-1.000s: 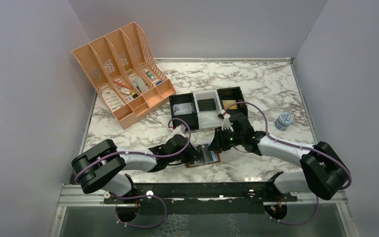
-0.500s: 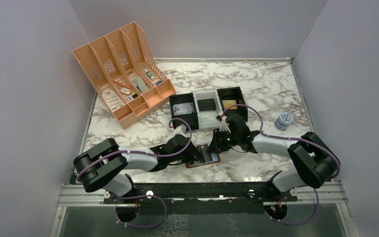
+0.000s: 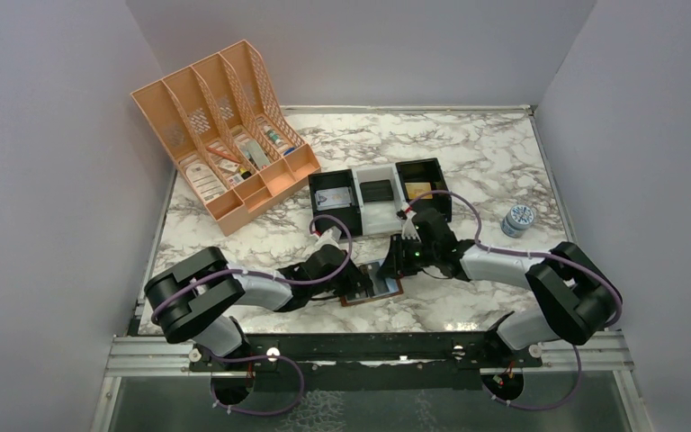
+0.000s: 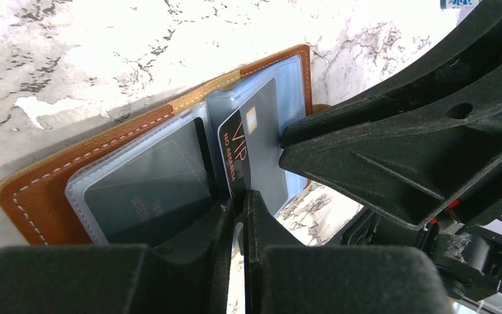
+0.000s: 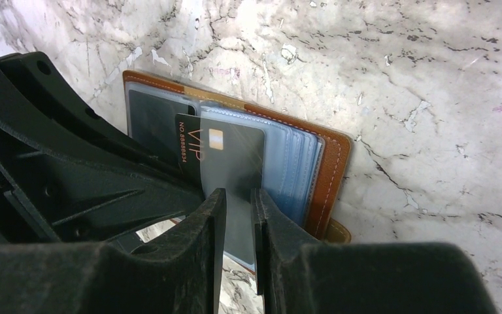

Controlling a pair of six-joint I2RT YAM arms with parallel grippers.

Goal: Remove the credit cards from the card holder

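Folded inward since a second ago, our right gripper [image 5: 235,204] straddles the dark card [image 5: 225,157], partly out of the open wallet [image 5: 295,175] on the table [image 5: 399,98]. Our left gripper [image 4: 237,208] sits nearly closed at the wallet's edge, hold unclear. Next we should slide the card straight out.

Right hand [image 5: 238,216] straddles a credit card [image 5: 225,154] over the card holder [image 5: 335,171].

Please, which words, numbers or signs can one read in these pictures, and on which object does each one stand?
"VIP": on the dark card standing out of the wallet.
"NO 8888834", as far as I can read it: beside that, on the same card.
Second card, in the other pocket: faint print, unreadable.
Tin label and the items in the orange organizer: too small to read.
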